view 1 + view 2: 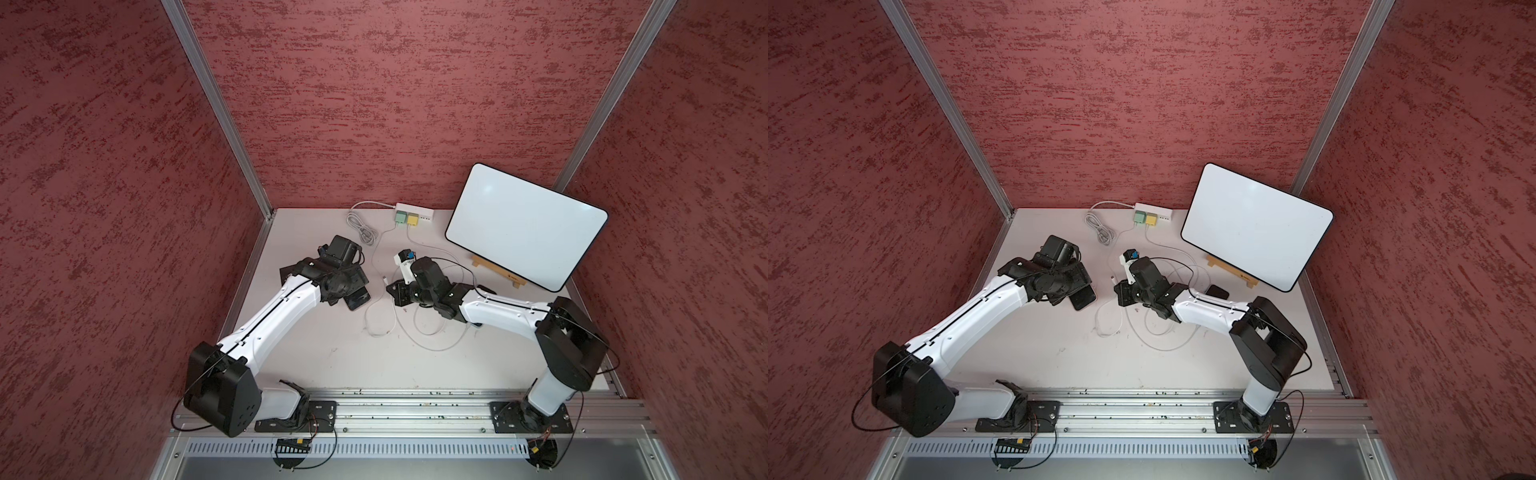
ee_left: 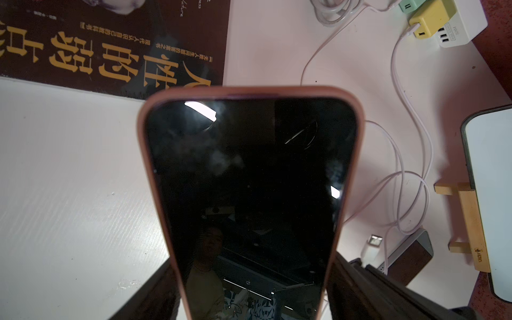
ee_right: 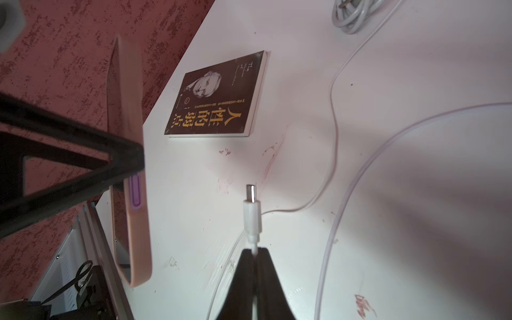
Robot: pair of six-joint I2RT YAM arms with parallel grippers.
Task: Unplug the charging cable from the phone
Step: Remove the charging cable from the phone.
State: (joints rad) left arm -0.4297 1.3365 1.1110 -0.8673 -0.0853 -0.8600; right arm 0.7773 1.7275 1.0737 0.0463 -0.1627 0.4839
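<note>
The phone (image 2: 249, 180), with a black screen and a pink case, is held off the table between the fingers of my left gripper (image 2: 252, 277), which is shut on its long sides. In both top views it sticks out from under that gripper (image 1: 357, 300) (image 1: 1082, 300). My right gripper (image 3: 254, 250) is shut on the white charging cable just behind its plug (image 3: 252, 213). The plug's metal tip is bare and points into open air. It sits a short way from the phone's edge (image 3: 135, 221), not touching it. In a top view the plug (image 1: 383, 279) lies between the two grippers.
A dark book (image 3: 219, 97) lies on the table behind the left arm. At the back a white power strip (image 1: 415, 212) holds green and yellow adapters beside a coiled cable (image 1: 361, 228). A whiteboard (image 1: 523, 228) leans on a wooden stand at right. Loose cable loops (image 1: 415, 328) lie mid-table.
</note>
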